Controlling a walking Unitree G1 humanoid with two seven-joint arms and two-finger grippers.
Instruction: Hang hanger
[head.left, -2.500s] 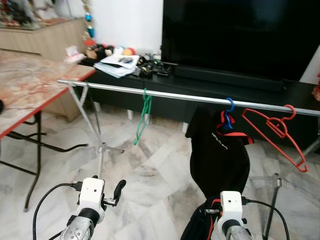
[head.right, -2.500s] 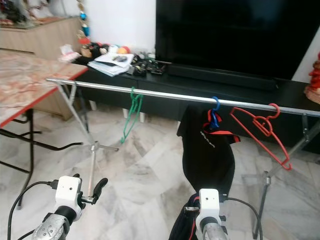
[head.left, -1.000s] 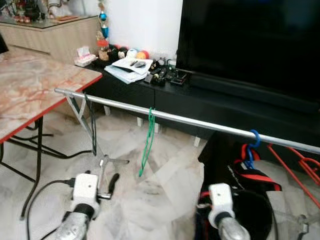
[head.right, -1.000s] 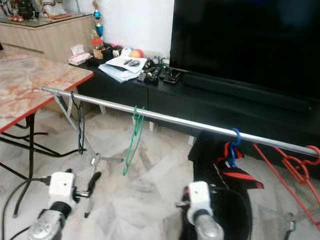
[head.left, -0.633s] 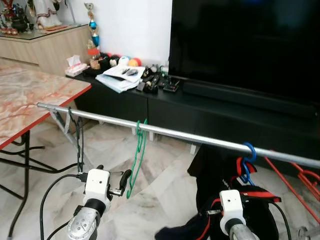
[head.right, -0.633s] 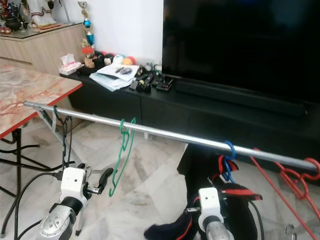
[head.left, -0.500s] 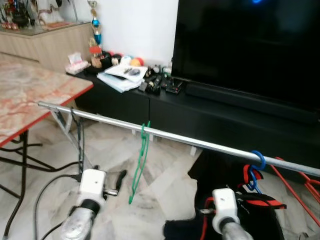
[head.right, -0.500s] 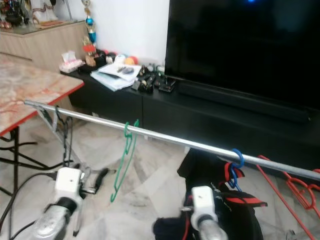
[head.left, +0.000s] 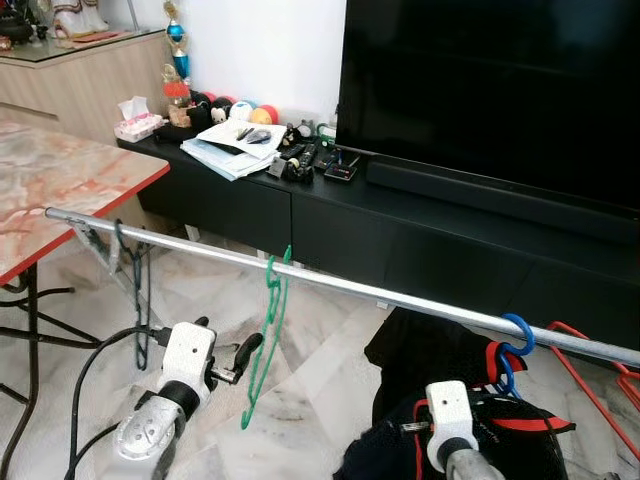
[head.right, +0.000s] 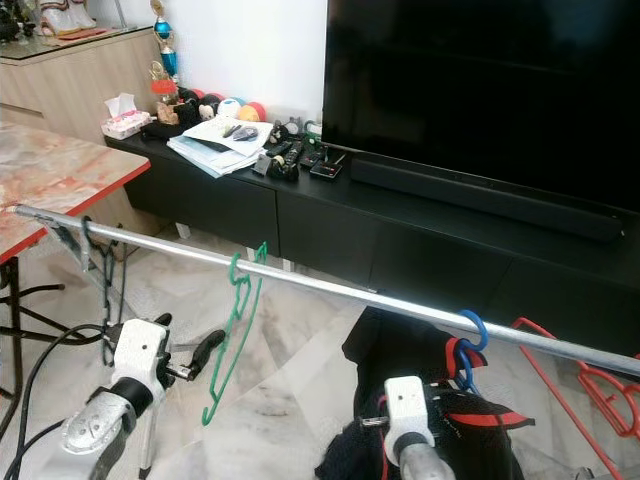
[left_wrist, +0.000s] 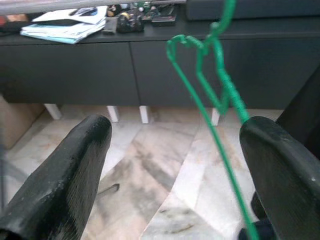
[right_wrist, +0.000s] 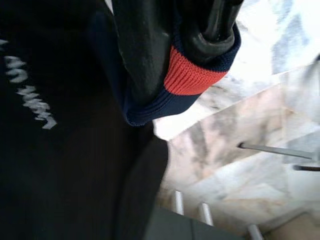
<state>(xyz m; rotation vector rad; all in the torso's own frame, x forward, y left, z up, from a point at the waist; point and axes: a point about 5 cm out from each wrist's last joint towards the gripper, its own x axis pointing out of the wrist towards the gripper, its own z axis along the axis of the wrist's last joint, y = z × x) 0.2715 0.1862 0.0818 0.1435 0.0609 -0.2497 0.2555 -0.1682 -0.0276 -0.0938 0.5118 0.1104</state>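
Observation:
A silver clothes rail (head.left: 350, 285) crosses in front of me. A green hanger (head.left: 265, 340) hangs on it at the middle. A blue hanger (head.left: 517, 335) further right carries a black garment (head.left: 430, 360) with red trim. My left gripper (head.left: 245, 355) is open just left of the green hanger, whose wire (left_wrist: 220, 85) hangs ahead between the spread fingers (left_wrist: 75, 165). My right gripper (right_wrist: 175, 60) is shut on another garment's navy and red edge (right_wrist: 187, 75), low under the blue hanger.
A red hanger (head.left: 590, 350) hangs at the rail's right end. A dark hanger (head.left: 135, 290) dangles from its left end. A marble-topped table (head.left: 60, 190) stands at the left. A black TV console (head.left: 400, 220) with papers and a large TV (head.left: 490, 90) lies behind.
The camera has moved closer to the rail and shifted. My left gripper now sits close beside the green hanger. The right gripper still holds the navy garment.

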